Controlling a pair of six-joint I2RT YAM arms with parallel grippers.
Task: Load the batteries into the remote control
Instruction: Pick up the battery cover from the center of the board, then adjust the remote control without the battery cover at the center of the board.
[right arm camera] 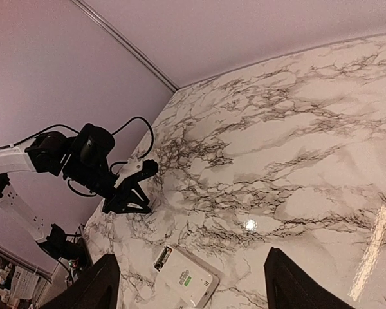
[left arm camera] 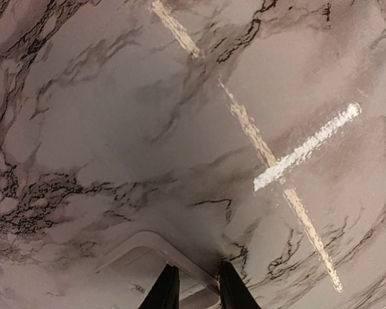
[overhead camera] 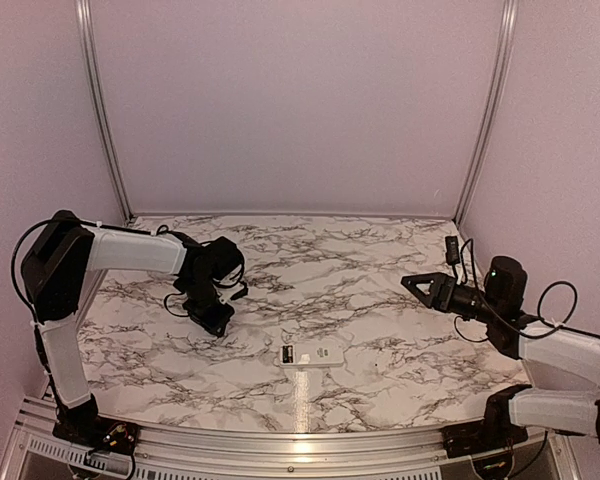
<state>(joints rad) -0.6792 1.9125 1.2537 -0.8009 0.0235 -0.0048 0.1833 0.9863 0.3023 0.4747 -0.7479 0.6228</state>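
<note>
1. Left claw (left arm camera: 198,267), seen from its own wrist camera: fingers drawn close together, low over the worktop (overhead camera: 380,250). The edge of a pale flat piece (left arm camera: 141,254) with a rounded corner sits in the narrow gap. Cannot tell if the fingers actually pinch it. Possibly the battery cover, but this is a guess.
2. Overhead view: this claw is over the left part of the worktop, a short way to the left of the remote (overhead camera: 315,355).
3. The remote lies flat close to the near edge, about midway along it. Neither claw touches it.
4. Right claw (overhead camera: 412,290): spread wide, holding nothing, raised over the right side of the worktop and pointing toward the middle.
5. Batteries: no loose ones can be picked out in any view. A dark strip (right arm camera: 162,257) shows at one end of the remote. It is too small to say whether it is a display, an open compartment or a cell.
6. Progress, as a judgement: early or undetermined. Nothing shows batteries seated.
7. Left to do, as it appears: open the compartment if it is closed, find the batteries, put them in, then close the cover.
</note>
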